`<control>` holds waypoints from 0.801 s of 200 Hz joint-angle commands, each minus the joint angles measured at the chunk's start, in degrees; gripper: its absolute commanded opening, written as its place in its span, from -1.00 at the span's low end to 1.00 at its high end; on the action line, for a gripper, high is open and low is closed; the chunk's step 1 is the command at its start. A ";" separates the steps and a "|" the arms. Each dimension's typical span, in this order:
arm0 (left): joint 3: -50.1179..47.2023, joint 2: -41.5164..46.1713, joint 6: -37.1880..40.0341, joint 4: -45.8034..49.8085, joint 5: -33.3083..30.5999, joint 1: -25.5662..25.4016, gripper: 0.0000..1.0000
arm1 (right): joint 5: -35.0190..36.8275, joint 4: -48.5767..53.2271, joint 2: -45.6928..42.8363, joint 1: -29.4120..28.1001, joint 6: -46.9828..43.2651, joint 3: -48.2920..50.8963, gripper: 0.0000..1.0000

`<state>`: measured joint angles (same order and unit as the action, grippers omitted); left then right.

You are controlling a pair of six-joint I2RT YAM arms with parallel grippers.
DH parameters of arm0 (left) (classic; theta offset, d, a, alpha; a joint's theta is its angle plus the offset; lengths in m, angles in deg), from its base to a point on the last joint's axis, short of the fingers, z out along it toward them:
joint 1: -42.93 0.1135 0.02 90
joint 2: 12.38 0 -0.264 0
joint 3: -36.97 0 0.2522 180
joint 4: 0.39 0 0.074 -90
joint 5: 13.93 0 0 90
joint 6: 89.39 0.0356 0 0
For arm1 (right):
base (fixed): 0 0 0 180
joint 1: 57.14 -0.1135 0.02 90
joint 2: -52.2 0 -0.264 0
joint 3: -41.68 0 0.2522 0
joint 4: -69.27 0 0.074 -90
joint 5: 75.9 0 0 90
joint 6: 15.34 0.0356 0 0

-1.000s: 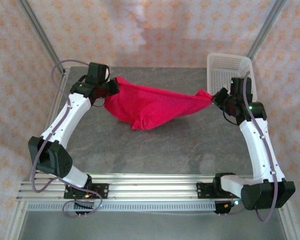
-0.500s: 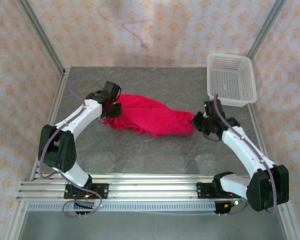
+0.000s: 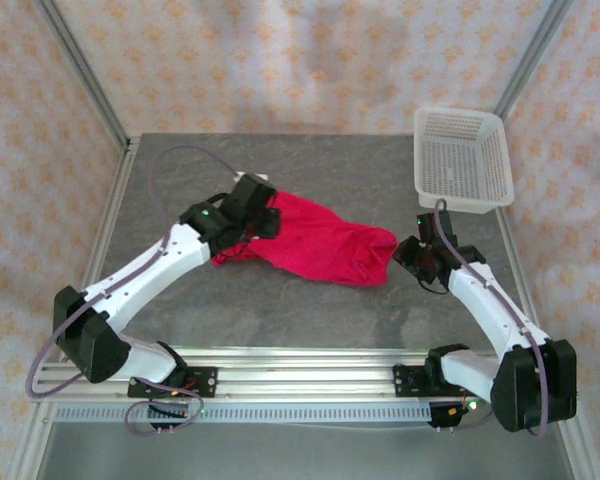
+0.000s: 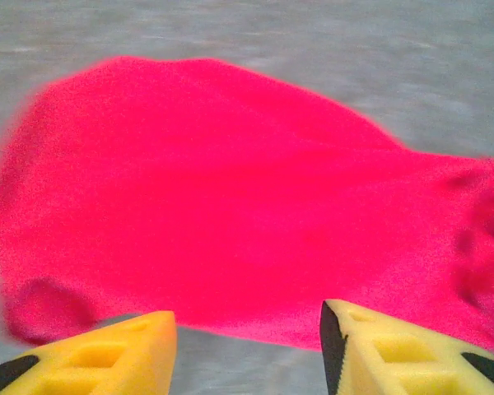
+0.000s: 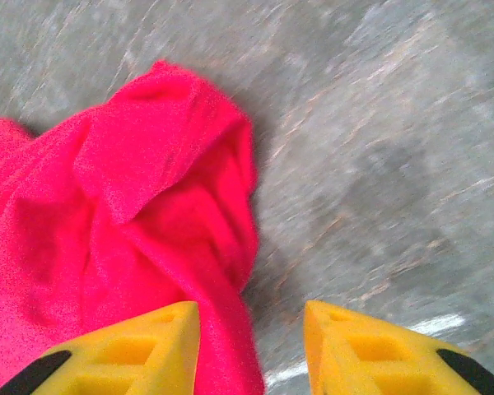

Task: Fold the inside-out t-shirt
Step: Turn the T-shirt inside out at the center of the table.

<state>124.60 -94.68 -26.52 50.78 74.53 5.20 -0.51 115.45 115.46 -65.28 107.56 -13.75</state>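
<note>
Lying crumpled on the grey stone-pattern table (image 3: pixel 280 310), crimson-red soft fabric t-shirt (image 3: pixel 325 245) was loose; left gripper (image 4: pixel 247 329) and right gripper (image 5: pixel 251 321) jaws spread, pinching nothing.

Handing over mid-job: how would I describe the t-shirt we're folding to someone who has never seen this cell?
Start at the grey table. Near its middle, between the left end effector and the right end effector, lies a crumpled heap of cloth. That is the t-shirt: bright crimson and soft, unlike the rigid white mesh basket at the far right corner.
</note>
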 commanded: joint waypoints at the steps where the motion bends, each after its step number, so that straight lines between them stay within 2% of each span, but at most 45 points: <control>1: 1.78 -7.90 -5.69 -8.56 9.73 -6.12 0.09 | -0.87 1.27 0.35 4.79 -0.65 -0.16 -0.27; 19: 6.31 -16.19 -7.34 -9.81 11.75 -10.76 0.10 | -4.03 -0.32 1.05 7.10 0.01 0.06 -0.27; 43: 12.84 -25.57 -8.90 -9.88 13.57 -14.13 0.10 | -6.37 -1.40 1.93 7.25 0.58 -0.07 -0.25; 65: 16.36 -31.25 -10.10 -10.17 15.04 -15.68 -0.07 | -6.83 -1.16 1.69 7.26 0.34 0.01 -0.25; 82: 18.07 -33.05 -10.56 -9.58 15.40 -16.59 -0.16 | -6.86 -0.79 1.29 7.26 -0.10 0.14 -0.25; 160: 19.50 -36.20 -12.11 -8.67 14.90 -17.43 -0.33 | -9.28 -1.84 2.04 7.26 -0.21 0.54 -0.26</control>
<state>141.93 -129.17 -37.56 41.51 89.41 -11.83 -8.84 114.36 117.36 -58.20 107.61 -13.66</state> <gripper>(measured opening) 0.346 0.371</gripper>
